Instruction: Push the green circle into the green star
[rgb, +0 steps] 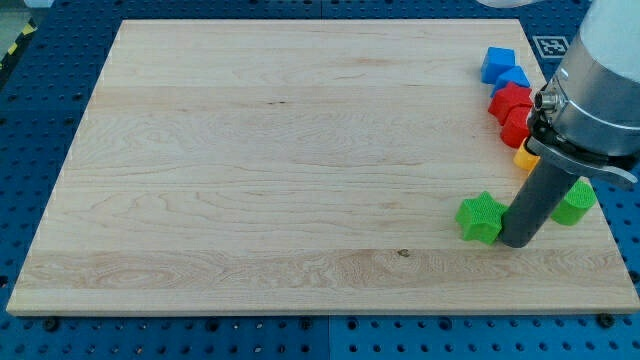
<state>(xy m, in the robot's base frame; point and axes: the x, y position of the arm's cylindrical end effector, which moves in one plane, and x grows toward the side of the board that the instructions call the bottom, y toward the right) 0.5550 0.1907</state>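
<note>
My tip (516, 241) between green star (480, 217), green circle (574, 203).

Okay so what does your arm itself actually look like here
My arm enters from the view's top right as a fat light-grey cylinder, with a black collar and bracket beneath it. From that runs a straight dark grey rod, ending in my tip. No cables or markings show.
</note>
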